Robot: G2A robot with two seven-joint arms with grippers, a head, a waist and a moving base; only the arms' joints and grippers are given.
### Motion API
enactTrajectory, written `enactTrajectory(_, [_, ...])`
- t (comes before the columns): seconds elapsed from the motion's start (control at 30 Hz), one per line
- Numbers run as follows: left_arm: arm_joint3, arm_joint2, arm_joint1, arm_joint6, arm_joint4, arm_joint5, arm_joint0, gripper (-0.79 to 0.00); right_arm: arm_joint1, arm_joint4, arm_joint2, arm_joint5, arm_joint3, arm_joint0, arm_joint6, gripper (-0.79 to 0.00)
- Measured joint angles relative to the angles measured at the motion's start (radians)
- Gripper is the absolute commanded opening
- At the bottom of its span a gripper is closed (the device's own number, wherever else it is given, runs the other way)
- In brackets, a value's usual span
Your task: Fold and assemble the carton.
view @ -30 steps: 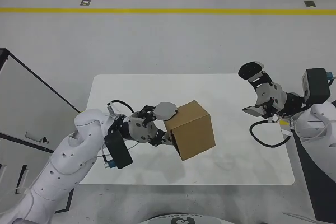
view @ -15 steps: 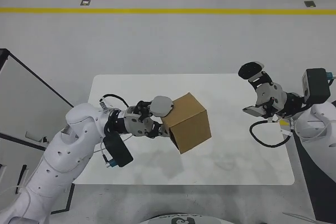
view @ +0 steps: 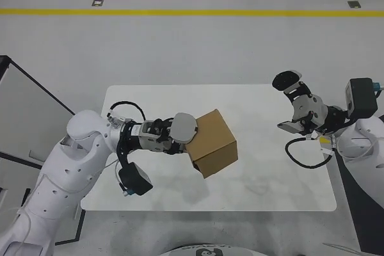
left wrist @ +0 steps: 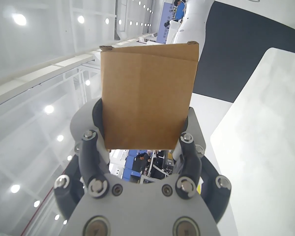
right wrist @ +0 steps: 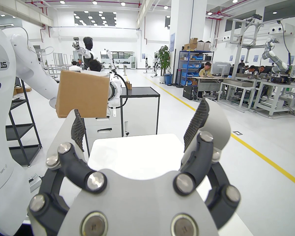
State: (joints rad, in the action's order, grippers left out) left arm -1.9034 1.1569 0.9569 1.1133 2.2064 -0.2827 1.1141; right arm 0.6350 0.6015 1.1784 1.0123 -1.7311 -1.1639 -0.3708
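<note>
A brown cardboard carton (view: 212, 142), formed into a closed box shape, hangs above the middle of the white table (view: 281, 185). My left gripper (view: 184, 131) is shut on the carton's left side; in the left wrist view the carton (left wrist: 147, 94) stands between the two fingers (left wrist: 186, 133). My right gripper (view: 293, 102) is held at the table's far right edge, open with nothing between its fingers (right wrist: 201, 121). From the right wrist view the carton (right wrist: 82, 96) shows farther off, lifted clear of the tabletop (right wrist: 135, 153).
A dark-framed cabinet (view: 19, 115) stands left of the table. A black cable (view: 304, 157) loops over the table's right edge. A yellow floor line (view: 192, 11) runs along the far side.
My left arm has carried the carton slightly left and toward the table's far side, turning it a little. The right arm has stayed still.
</note>
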Motion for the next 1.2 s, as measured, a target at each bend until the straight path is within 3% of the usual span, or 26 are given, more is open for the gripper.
enactTrajectory(0.57, [-0.019,0.004,-0.001,0.007,0.017,0.051,-0.002,-0.785,0.0,0.0,0.0,0.0,0.0,0.0,0.0,0.0])
enactTrajectory(0.73, [-0.062,0.002,0.001,0.021,0.034,0.109,-0.026,-0.785,0.0,0.0,0.0,0.0,0.0,0.0,0.0,0.0])
enactTrajectory(1.2, [-0.068,-0.026,0.008,0.081,0.11,0.239,-0.085,-0.785,0.0,0.0,0.0,0.0,0.0,0.0,0.0,0.0])
